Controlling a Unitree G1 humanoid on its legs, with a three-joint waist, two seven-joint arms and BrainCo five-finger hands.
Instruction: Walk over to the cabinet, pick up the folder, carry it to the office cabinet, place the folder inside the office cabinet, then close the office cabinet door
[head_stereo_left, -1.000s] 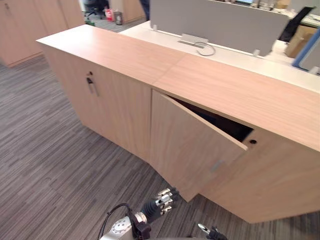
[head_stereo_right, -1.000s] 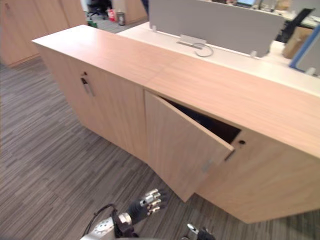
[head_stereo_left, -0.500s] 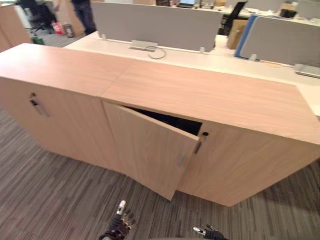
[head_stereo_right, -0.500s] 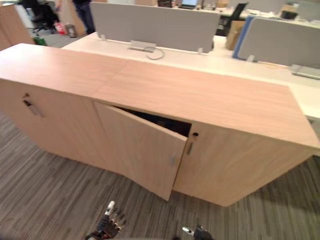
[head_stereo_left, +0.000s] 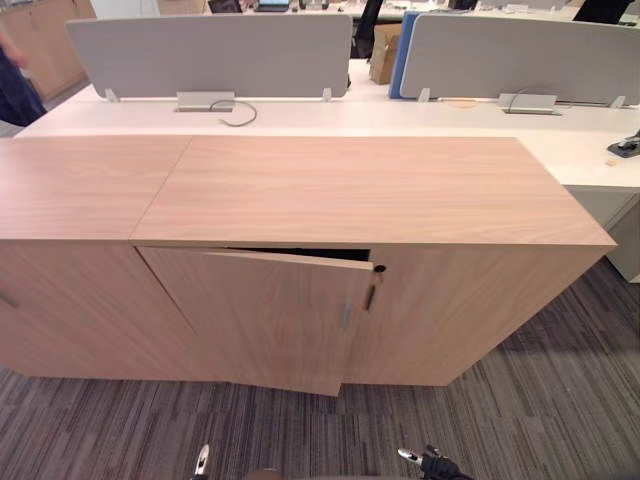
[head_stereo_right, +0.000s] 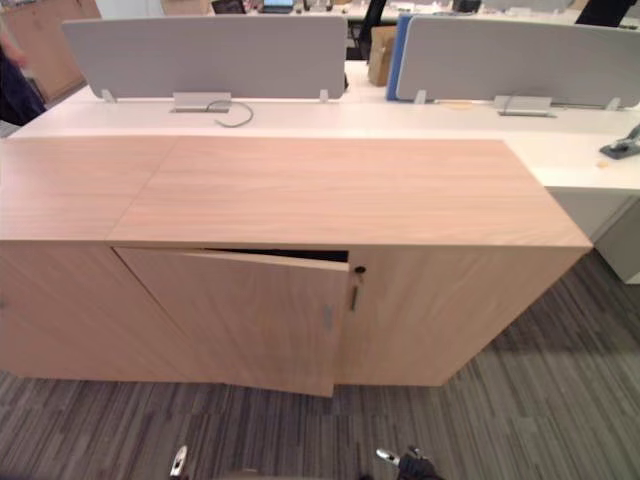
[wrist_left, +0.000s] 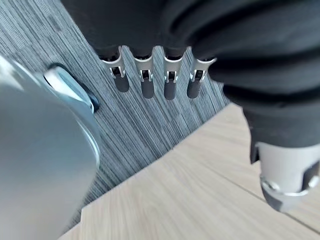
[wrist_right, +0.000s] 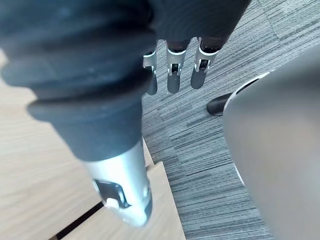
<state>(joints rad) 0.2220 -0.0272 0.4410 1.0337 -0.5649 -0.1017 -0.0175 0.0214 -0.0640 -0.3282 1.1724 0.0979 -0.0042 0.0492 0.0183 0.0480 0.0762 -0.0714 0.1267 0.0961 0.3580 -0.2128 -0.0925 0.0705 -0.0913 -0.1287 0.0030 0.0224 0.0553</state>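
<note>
Two hands hang low at the bottom edge of the frame: left hand (wrist_left: 146, 75) and right hand (wrist_right: 172, 70), both with straight fingers and holding nothing. My head camera has swung to face the office cabinet (head_stereo_left: 400, 190) squarely, and its door (head_stereo_left: 260, 310) stands narrower ajar than a second ago. Where the folder lies I cannot tell; I judge it inside, leaving only the closing push. The door's free edge at centre frame juts over the carpet (head_stereo_left: 520, 400), which lies open at lower right.
</note>
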